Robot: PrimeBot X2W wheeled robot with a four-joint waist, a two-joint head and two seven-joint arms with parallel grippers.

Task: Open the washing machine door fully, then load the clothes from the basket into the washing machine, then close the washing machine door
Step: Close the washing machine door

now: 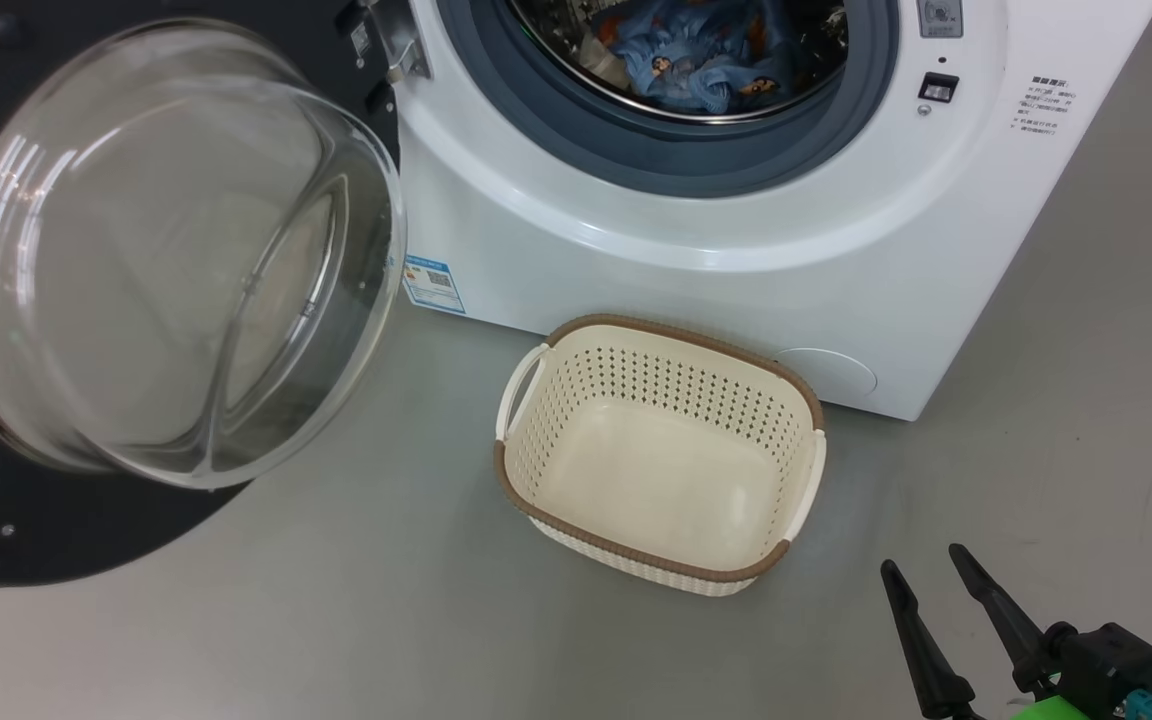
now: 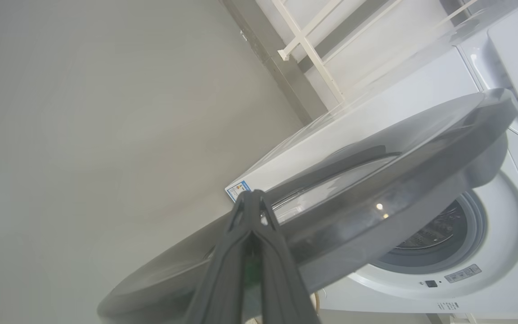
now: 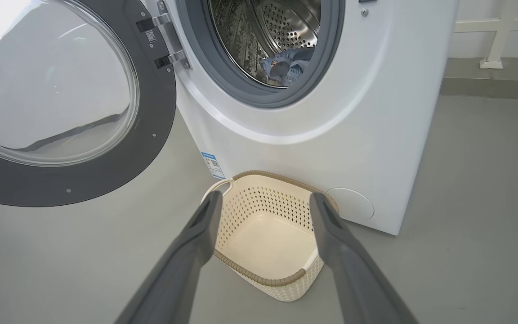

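Observation:
The washing machine [image 1: 696,290] stands with its door [image 1: 166,260] swung wide open to the left. Light blue bear-print clothes [image 1: 706,55] lie inside the steel drum [image 3: 268,36]. The cream basket [image 1: 661,450] sits on the floor in front of the washer with nothing in it. My right gripper [image 1: 926,565] is open at the lower right, its fingers framing the basket [image 3: 268,234] in the right wrist view. My left gripper [image 2: 252,198] is shut, its tips right at the outer face of the door [image 2: 376,180]; whether they touch it is unclear.
Grey floor [image 1: 386,620] spreads around the basket and washer. A blue label sticker [image 1: 433,283] marks the washer's lower front. A white railing [image 2: 306,45] and the wall base run behind the machine.

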